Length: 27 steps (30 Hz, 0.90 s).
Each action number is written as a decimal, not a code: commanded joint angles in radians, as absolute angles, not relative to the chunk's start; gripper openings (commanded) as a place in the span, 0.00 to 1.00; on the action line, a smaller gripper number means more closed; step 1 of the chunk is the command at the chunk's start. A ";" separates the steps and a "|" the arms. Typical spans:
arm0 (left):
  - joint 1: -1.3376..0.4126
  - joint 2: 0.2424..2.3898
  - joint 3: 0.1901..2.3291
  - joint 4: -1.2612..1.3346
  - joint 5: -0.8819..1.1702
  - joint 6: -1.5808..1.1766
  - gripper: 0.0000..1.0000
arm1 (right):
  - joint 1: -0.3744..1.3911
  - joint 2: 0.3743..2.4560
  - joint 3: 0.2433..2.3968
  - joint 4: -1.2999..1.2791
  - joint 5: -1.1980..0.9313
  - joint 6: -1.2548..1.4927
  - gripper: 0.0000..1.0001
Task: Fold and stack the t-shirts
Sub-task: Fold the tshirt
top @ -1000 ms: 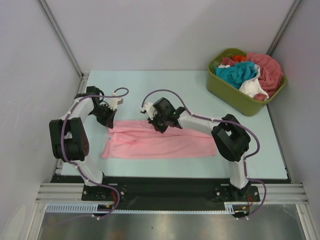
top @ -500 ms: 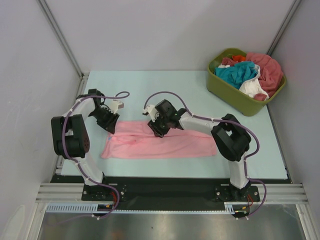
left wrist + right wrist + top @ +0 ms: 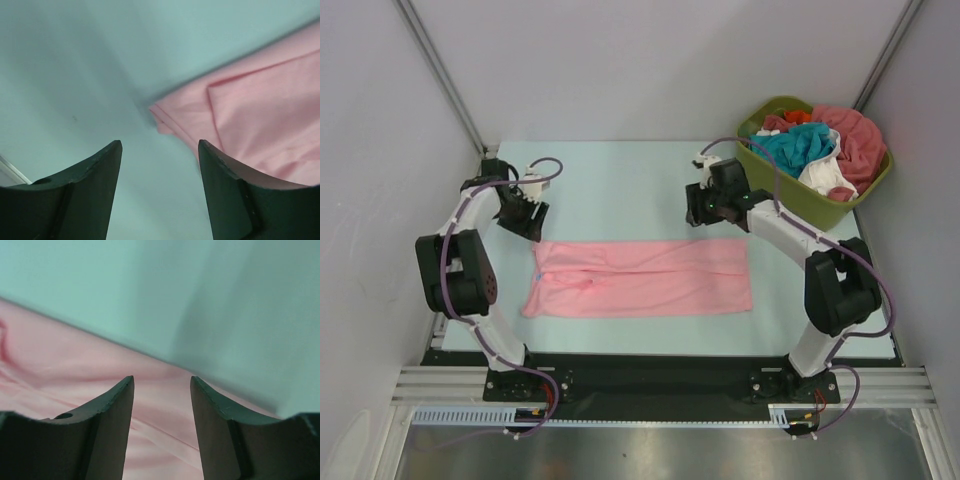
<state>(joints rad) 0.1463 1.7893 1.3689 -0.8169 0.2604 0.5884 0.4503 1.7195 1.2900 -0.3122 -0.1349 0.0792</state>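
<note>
Both arms have drawn back off the light pink t-shirt [image 3: 640, 278], which now lies flat and released on the table [image 3: 620, 180], toward its near edge. It is folded into a long band whose long axis runs left to right, parallel to that edge. The left end flares a little wider, and which end is the collar cannot be told. The left gripper [image 3: 525, 215] hovers just beyond the band's far left corner, fingers spread and empty. The right gripper [image 3: 700, 205] has swung from the band's middle to beyond its far edge near the right end, fingers likewise apart. The lengthwise fold looks finished, so the next fold probably goes the short way: pinch both corners of one end, raise them together and carry them along the long axis so the edges meet squarely. Other shirts [image 3: 810, 145] sit bunched in the olive-green tub [image 3: 770, 188] at far right.
</note>
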 commanded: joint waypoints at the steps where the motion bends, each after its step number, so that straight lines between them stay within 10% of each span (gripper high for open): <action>1: 0.134 1.831 1.358 -0.696 0.164 0.557 0.68 | 0.388 1.716 1.241 -0.399 -0.040 0.138 0.54; 14: 0.104 1.933 1.302 -0.646 0.149 0.621 0.62 | 0.222 1.890 1.327 -0.558 -0.008 0.043 0.52; 20: 0.084 1.942 1.292 -0.647 0.228 0.611 0.03 | 0.189 1.924 1.330 -0.580 0.021 0.028 0.51; 27: 0.080 2.028 1.466 -0.632 0.175 0.532 0.00 | 0.190 1.947 1.327 -0.581 -0.031 0.009 0.37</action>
